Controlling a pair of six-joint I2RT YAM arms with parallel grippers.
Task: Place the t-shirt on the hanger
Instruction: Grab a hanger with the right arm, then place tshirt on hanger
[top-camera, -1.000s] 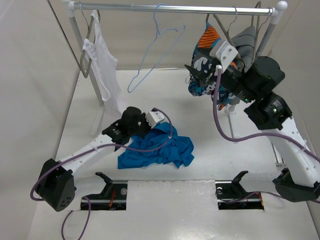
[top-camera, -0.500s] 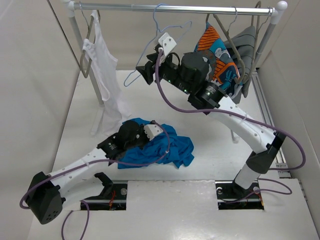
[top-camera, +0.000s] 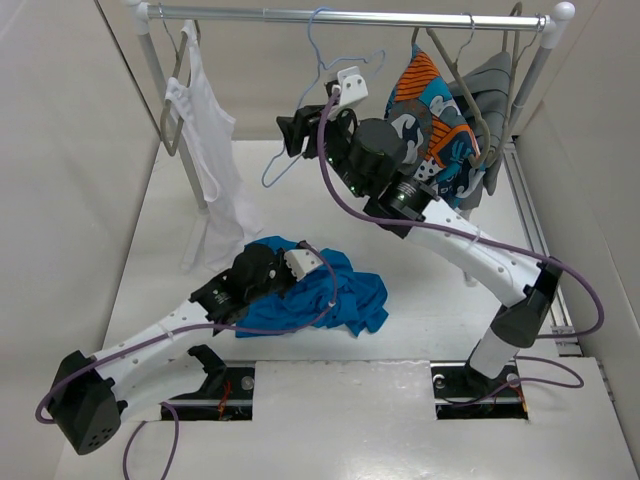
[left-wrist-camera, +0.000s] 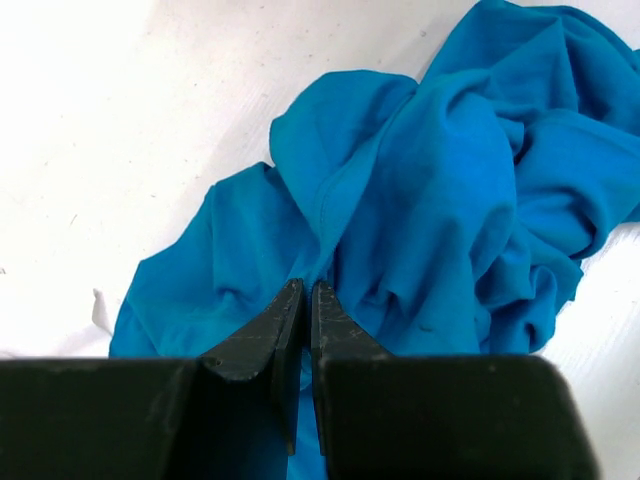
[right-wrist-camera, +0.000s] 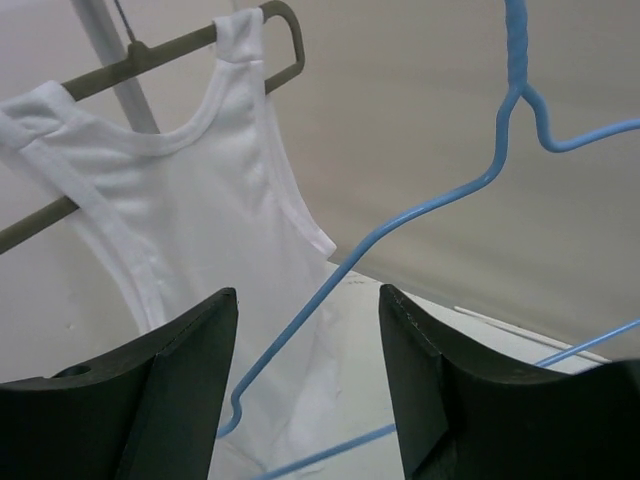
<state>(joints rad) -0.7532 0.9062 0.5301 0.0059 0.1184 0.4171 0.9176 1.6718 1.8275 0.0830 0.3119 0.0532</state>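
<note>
Since the earlier frames the right arm swung over from the patterned garment (top-camera: 432, 100) to the hanger (top-camera: 274, 167), while the left arm moved only a little over the t-shirt (top-camera: 345, 300). The right gripper (right-wrist-camera: 306, 295) stood now in front of the hanger (right-wrist-camera: 516, 45), which hung by its hook on the rail (top-camera: 400, 17), between the tank top (top-camera: 205, 130) and the patterned garment. Its jaws were spread, and the sloping wire of the hanger passed between them; I could not see that either finger touched it.

The left gripper (left-wrist-camera: 308, 290) lay low on the t-shirt (left-wrist-camera: 420, 180), which was crumpled on the table (top-camera: 170, 220), well apart from the hanger. Its jaws were pressed together, and the cloth wrinkled toward the tips, so a thin fold seemed to be pinched there.

I judged that both things were now within reach, one for each arm. Probably the next step was to close on the wire and bring the hanger down to the shirt.
</note>
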